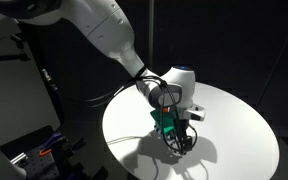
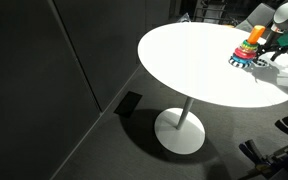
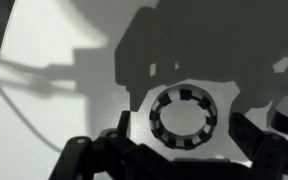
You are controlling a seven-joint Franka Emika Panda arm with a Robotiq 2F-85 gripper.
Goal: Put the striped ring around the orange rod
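Dark fingers fill the bottom of the wrist view, spread wide to either side, so the gripper is open and pinches nothing. Just past them the ring lies flat on the white table, framed in the gap between the fingers. Neither finger touches its rim, and a bright strip of tabletop shows around most of it. At the right edge of that view a black and white sliver peeps in, too cut off to name. Farther off, in an exterior view, the arm reaches down from above. The gripper hangs low over the tabletop, in from its near edge, with a shadow right beneath it. In an exterior view the rod stands upright out of the stack of coloured rings, toward the far edge of the tabletop, and the gripper hangs just beside it. Judging by this, little of the task is done: the ring is not on the rod and not yet gripped. Nearly everything is left: closing on the ring, lifting it, carrying it the short way over the rod's top, and lowering it so the rod passes through the hole.
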